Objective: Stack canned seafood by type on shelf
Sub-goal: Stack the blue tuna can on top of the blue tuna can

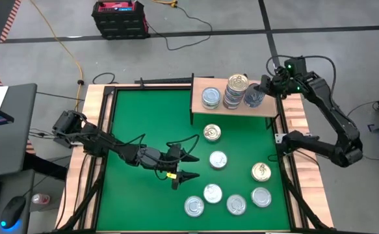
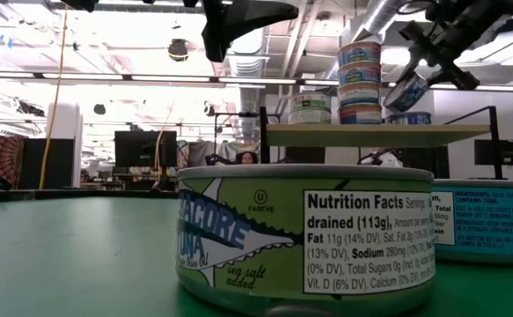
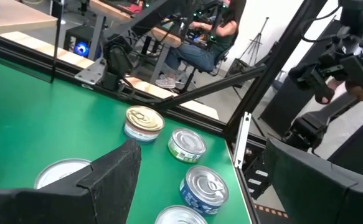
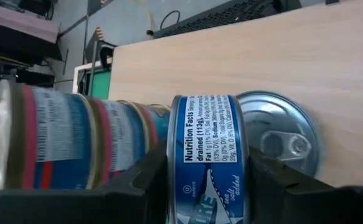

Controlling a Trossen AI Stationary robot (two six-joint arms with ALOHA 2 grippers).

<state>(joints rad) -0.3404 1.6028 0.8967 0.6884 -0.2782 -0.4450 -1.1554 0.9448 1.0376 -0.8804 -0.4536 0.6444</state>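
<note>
Blue-label tin (image 4: 209, 158) above shelf's (image 1: 202, 116) right end

The right hand (image 4: 207, 180) grips a blue-labelled can (image 4: 207, 155) on its edge, between both fingers (image 4: 145, 180). Just beside it stands a stack of cans (image 4: 63, 140); beyond, a silver-lidded can (image 4: 281, 134) lies on the light-wood shelf (image 4: 243, 56).

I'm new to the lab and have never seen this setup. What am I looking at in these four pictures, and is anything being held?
Two robot arms work at a green table. One picture looks down from above, one looks level across the tabletop, and two come from cameras on the wrists. Seven flat tins lie loose on the green. At the far edge stands a small wooden shelf bearing a single tin, a short stack and a tall stack. The right gripper holds a blue-labelled tin in its jaws, on edge, above another tin lying on the shelf. The left gripper hovers open and empty over the table.
</note>
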